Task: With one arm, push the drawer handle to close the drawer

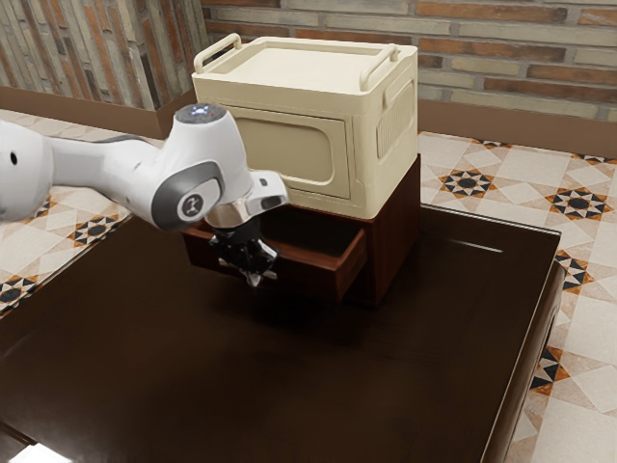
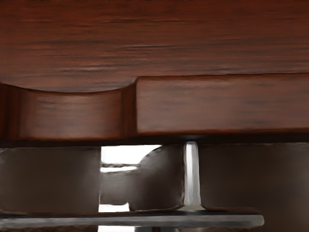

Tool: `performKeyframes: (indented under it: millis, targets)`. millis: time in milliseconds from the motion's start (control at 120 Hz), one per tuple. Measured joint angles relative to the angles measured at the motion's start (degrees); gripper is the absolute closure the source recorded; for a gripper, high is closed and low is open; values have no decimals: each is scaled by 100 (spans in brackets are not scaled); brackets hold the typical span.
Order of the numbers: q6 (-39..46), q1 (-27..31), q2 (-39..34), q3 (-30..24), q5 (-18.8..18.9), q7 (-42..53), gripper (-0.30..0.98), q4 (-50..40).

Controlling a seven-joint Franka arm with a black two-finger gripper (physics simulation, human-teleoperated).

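Facing an Open Drawer

In the exterior view, my black gripper hangs at the front of the pulled-out wooden drawer, near its face. I cannot tell how far open it is, or whether it has hold of anything. The drawer juts from a red-brown cabinet on a dark, glossy table, and a cream storage box sits on top.

In the wrist view, the drawer's front panel shows a scooped notch in its upper edge. A slim metal handle runs alongside the panel, joined to it by a post; bright white patches show between panel and bar.
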Motion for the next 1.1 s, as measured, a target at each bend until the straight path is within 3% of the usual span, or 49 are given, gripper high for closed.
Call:
performKeyframes:
  millis: [808, 1100]
  targets:
    - [42, 79, 943, 6, 738, -237, 79, 1244]
    - [583, 95, 1158, 134, 972, -312, 79, 1289]
